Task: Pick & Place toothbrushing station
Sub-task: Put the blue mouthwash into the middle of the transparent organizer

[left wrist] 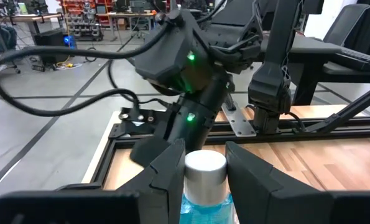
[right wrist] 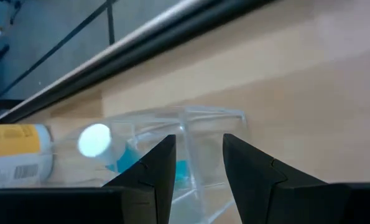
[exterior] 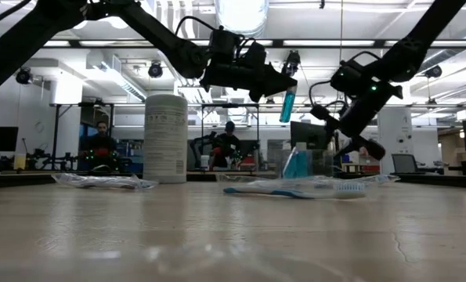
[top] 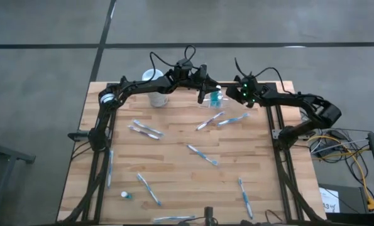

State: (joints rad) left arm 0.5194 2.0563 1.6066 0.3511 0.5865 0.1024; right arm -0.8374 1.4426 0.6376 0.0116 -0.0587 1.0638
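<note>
Where the clear plastic toothbrushing station (right wrist: pixel 191 146) sits, near the far edge of the bench (top: pixel 174 182) between my two arms, I can barely pick out its thin see-through walls against the wood. From the low view it (exterior: pixel 315 166) stands upright on the boards with something blue inside, just past a toothbrush. My right hand (right wrist: pixel 199 165) points down at it, dark fingers straddling one transparent wall with a gap either side, so I call them apart, not clamped. My left hand (left wrist: pixel 204 171) hangs above the station, its two flat black fingers pressed against a small bottle (left wrist: pixel 204 180) with blue liquid and a smooth white cap; in the low view that bottle (exterior: pixel 287 103) hangs upright in the air under the hand. A white cylindrical container (exterior: pixel 164 138) with printed sides stands on the bench, left of the station in the high view. Thin blue-and-white toothbrushes (top: pixel 202 154) lie scattered flat across the pale planked wood, some in crinkly clear wrap. People sit at desks in the room beyond, too far off to tell more.
</note>
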